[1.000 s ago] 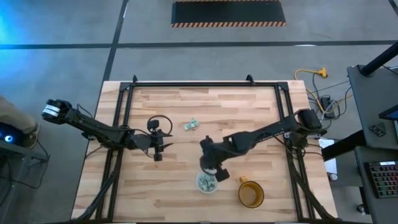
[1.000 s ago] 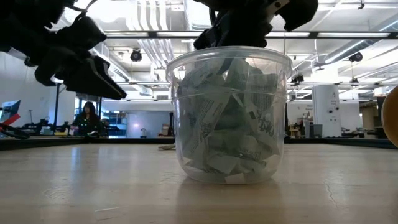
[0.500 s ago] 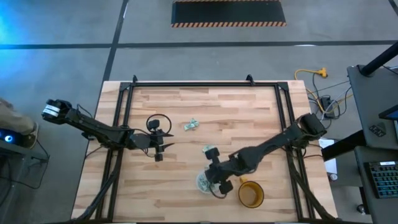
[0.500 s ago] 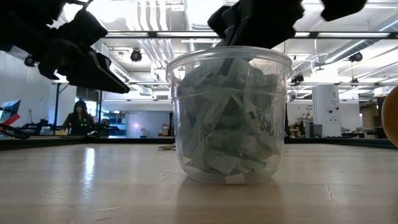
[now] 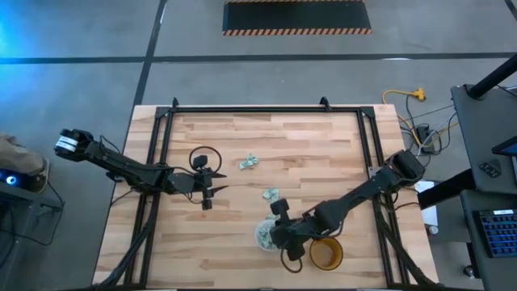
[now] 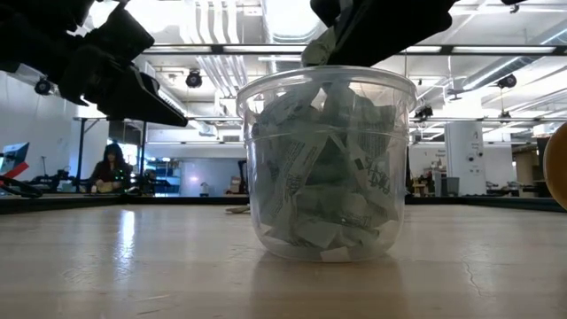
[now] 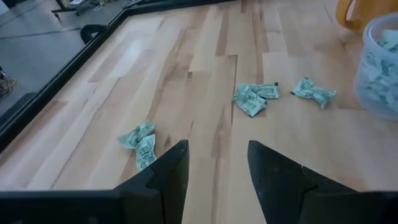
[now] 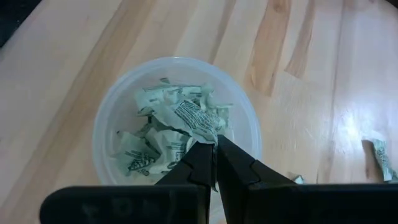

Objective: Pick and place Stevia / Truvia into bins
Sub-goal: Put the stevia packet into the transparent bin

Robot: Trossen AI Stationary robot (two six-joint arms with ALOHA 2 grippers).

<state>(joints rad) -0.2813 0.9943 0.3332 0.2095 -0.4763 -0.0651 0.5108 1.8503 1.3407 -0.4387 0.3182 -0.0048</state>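
The clear plastic cup (image 5: 260,239) stands near the table's front edge, filled with several pale green and white sachets (image 6: 328,168). My right gripper (image 8: 216,146) hovers just above the cup's mouth, shut on one sachet (image 8: 193,115); it also shows in the high view (image 5: 277,234) and the low view (image 6: 354,27). Loose sachets lie flat on the table at mid-table (image 5: 249,162) and nearer the cup (image 5: 271,194). My left gripper (image 7: 217,165) is open and empty above the table, left of centre (image 5: 206,192). My right gripper pinches a crumpled sachet by its edge (image 8: 208,134) between the two fingertips (image 8: 200,155), coming from above and pointing down. The sachet hangs below the fingers over the cup's mouth. I cannot tell whether it touches the sachets in the cup.
An amber mug (image 5: 325,253) stands just right of the cup, close under my right arm. In the left wrist view, loose sachets (image 7: 142,140) (image 7: 255,96) (image 7: 314,92) lie ahead of the open fingers. A black frame (image 5: 266,109) runs along the table's far and side edges.
My right arm has swung toward the table's near edge, uncovering the loose sachet behind the cup. Its gripper has stayed shut on the sachet and hangs over the cup.
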